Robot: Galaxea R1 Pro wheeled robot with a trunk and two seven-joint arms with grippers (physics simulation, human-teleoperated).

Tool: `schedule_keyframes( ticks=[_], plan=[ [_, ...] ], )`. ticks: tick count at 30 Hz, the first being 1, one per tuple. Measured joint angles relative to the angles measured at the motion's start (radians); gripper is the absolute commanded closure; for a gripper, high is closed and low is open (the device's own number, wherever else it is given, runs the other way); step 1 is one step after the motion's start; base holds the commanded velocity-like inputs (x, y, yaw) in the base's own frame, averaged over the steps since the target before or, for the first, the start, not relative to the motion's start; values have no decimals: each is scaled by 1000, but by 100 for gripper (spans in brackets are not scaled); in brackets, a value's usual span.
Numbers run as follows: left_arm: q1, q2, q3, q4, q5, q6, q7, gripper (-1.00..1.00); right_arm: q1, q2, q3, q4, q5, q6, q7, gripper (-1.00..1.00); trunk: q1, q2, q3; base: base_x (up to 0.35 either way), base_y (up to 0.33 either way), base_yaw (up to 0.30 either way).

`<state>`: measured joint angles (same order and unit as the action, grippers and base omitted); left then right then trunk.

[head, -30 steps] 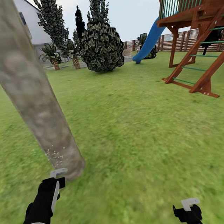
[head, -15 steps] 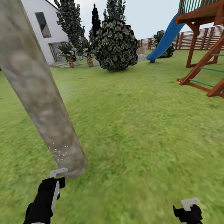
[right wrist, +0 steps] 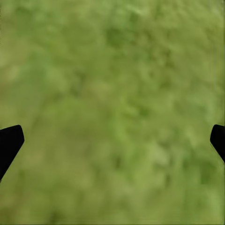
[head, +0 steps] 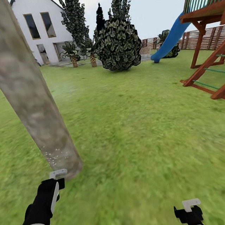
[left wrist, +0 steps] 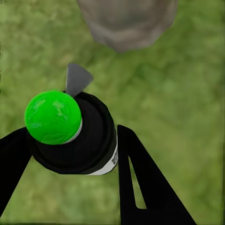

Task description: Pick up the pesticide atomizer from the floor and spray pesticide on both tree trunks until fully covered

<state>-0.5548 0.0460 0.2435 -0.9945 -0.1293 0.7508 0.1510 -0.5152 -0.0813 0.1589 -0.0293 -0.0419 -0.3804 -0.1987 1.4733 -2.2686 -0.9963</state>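
We're on blurry grass (head: 139, 130) with the trunk (head: 28, 91) filling the frame's left, white specks near its base. Upper background: white house (head: 40, 26), dark bush (head: 118, 44), blue slide (head: 170, 37) and wooden playset (head: 211, 25). Left gripper (left wrist: 70, 154) is clamped around the atomizer (left wrist: 70, 133), at lower left by the trunk's foot; right gripper (right wrist: 112, 140) hangs spread wide over grass.

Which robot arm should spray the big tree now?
The left. Its tool holds the atomizer right beside the tree trunk. The right tool is open over grass.
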Motion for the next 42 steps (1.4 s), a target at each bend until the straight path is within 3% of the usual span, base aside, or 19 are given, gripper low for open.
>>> schedule_keyframes(
  ticks=[8, 12, 15, 22, 28, 30, 32, 42],
  plan=[
    [0, -1, 0, 1, 0, 0, 0, 100, 0, 1, 0, 0, 0, 0, 0, -100, 0, 0, -2, 201, -232, 273],
    [0, 11, 5, 2, -7, 0, 6, 100, 0, 1, 0, 0, 0, 0, 0, -100, 0, 0, -4, 235, -198, 274],
    [0, 12, 30, 2, -3, -3, 6, 100, 0, 2, 0, 0, 0, 0, 0, -100, 0, 0, -5, 87, -54, 274],
    [0, 8, 27, 4, -5, 5, 1, 100, 0, 1, 0, 0, -1, 0, 0, -100, 0, 0, -8, 2, -2, 274],
    [-15, 7, 27, 78, -2, 21, -2, 100, 0, 0, 0, 0, -1, 1, 0, -100, 0, 0, -9, 52, -27, 68],
    [-16, -1, 23, 73, -5, 99, -2, 100, 0, -1, 0, 0, -1, 1, 0, -100, 0, 0, -9, 188, -185, 2],
    [-17, 0, -8, 64, -6, 138, 1, 100, 0, 0, 0, 0, -1, 1, 0, -100, 0, 0, -9, 167, -227, 0],
    [-20, -2, -20, 10, -8, 137, 15, 100, 0, -1, 0, 0, -1, 2, 0, -100, 0, 0, -9, -81, -261, 51]
  ],
)
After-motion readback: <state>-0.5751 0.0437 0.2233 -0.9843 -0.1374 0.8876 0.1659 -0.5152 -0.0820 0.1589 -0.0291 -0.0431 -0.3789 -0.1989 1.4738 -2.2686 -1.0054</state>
